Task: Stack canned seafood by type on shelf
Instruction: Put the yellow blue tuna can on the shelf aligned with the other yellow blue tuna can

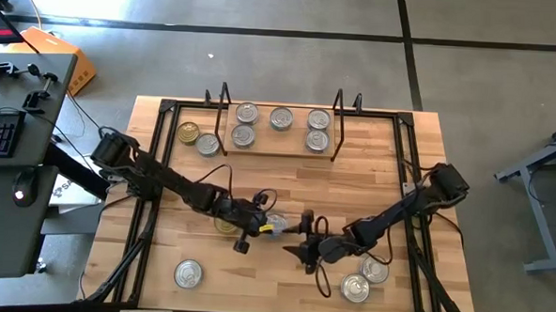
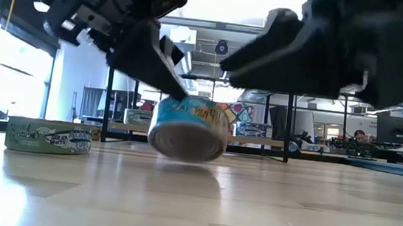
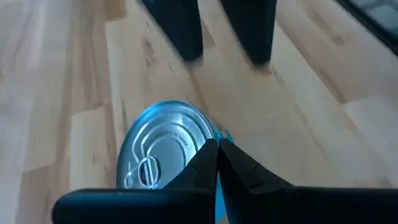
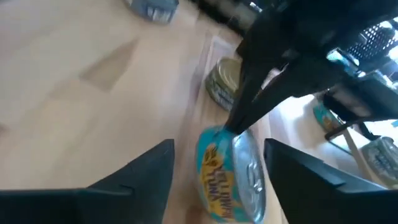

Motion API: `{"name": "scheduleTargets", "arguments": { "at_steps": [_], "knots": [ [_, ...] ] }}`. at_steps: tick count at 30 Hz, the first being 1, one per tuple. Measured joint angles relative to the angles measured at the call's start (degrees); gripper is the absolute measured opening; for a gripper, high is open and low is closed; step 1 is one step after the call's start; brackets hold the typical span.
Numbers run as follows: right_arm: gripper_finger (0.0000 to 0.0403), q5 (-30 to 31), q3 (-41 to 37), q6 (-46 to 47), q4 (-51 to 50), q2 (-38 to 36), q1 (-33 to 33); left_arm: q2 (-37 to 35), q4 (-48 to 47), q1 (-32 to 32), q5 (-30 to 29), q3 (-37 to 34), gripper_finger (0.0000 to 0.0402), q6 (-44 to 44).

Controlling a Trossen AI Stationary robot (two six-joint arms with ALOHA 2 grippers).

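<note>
A tin with a teal label and silver lid (image 2: 189,130) is held tipped in the air over the table's middle (image 1: 275,224) by my left gripper. My left gripper (image 3: 217,144) is shut, with its tips at this tin's rim. My right gripper (image 4: 219,146) is open, its two fingers standing on either side of the same tin without touching it (image 1: 305,236). The shelf (image 1: 278,154) stands at the far edge and carries several silver-lidded tins (image 1: 280,118). A gold-lidded tin (image 1: 226,225) lies under my left arm. My left gripper touches the teal tin with its shut fingertips (image 2: 177,96) at the upper rim of the lid (image 3: 202,140), slanting down from the table's left. The tin is tilted, lid toward my left gripper, and its lower edge (image 2: 183,154) is off the table.
A gold tin (image 1: 188,131) and a silver tin (image 1: 208,144) sit left of the shelf. One tin (image 1: 188,272) lies near the front left, two (image 1: 375,268) (image 1: 355,288) near the front right. A green-labelled tin (image 2: 49,135) stands flat on the table.
</note>
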Motion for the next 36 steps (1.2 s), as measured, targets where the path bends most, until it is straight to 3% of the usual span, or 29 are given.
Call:
{"name": "scheduleTargets", "arguments": {
  "at_steps": [4,14,17,22,24,31,36],
  "knots": [
    [0.0247,0.4,0.1,-2.5,0.4,2.2,-0.6,-1.0,-0.1,0.0,-0.3,0.0,0.0,-0.3],
    [0.0241,11.5,9.4,-7.7,-6.1,10.3,-0.8,-1.1,0.7,0.0,-0.3,0.0,0.0,-0.4],
    [0.021,12.7,12.0,-4.4,-12.2,10.6,-0.8,-1.1,0.7,0.0,-0.5,0.0,0.0,-1.0],
    [0.012,11.8,13.6,3.5,-18.2,10.7,-0.6,-1.1,-0.1,-0.5,-1.0,0.1,0.0,-1.9],
    [0.0117,11.9,13.6,5.5,-18.5,10.7,-0.1,-1.1,-1.3,-0.8,-2.5,0.3,0.0,-2.6],
    [0.0117,14.8,16.7,11.8,-22.9,10.4,0.9,-5.4,-22.4,-1.5,-11.0,2.0,0.0001,-7.6],
    [0.0117,22.3,23.7,11.5,-35.9,9.7,-3.5,-12.8,-37.7,-4.4,-24.1,1.1,0.0001,-16.0]
  ]
}}
